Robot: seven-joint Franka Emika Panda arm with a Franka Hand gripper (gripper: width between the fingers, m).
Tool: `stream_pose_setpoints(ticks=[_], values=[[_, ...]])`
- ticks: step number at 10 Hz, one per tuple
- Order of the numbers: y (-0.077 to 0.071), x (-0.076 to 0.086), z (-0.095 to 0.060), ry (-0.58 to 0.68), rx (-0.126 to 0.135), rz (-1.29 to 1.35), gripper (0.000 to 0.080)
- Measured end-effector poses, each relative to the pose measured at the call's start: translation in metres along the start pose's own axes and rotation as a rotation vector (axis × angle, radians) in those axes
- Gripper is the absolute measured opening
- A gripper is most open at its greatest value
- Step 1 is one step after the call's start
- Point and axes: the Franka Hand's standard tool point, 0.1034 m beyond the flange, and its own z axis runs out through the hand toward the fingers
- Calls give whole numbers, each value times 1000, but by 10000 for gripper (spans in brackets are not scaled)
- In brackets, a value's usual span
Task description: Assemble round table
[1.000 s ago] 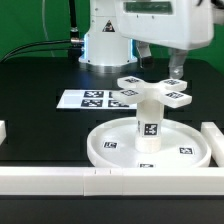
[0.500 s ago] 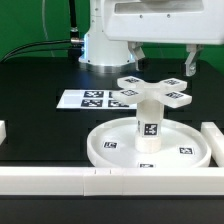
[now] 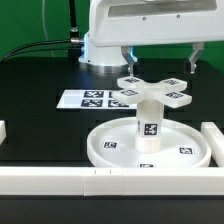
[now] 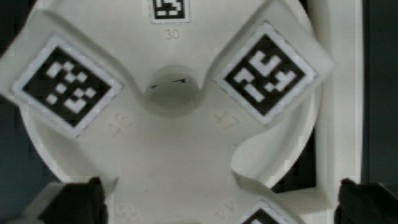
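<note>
While the gripper (image 3: 158, 62) hangs with fingers apart above the cross-shaped foot (image 3: 154, 91), that stiff, light, smooth plastic seems best gripped across one arm.

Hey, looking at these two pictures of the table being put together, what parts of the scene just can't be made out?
- Post-to-foot joint: the cross-shaped foot covers the top of the post in the exterior view, and fills the wrist view.
- Gripper: the exterior view's top edge cuts off the arm above it; the wrist view shows only dark fingertips at the edge.
- Disc: the white bar in front hides its near rim.
- Tag patterns: too small in the exterior view.
</note>
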Motion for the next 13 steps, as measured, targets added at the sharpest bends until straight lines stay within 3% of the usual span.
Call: stream_pose_setpoints(ticks=[4,9,13], values=[[2,0,0,0,-2,-202,649],[-4,5,1,-11,-64,-765,649],[2,6,0,-21,-70,-945,649]])
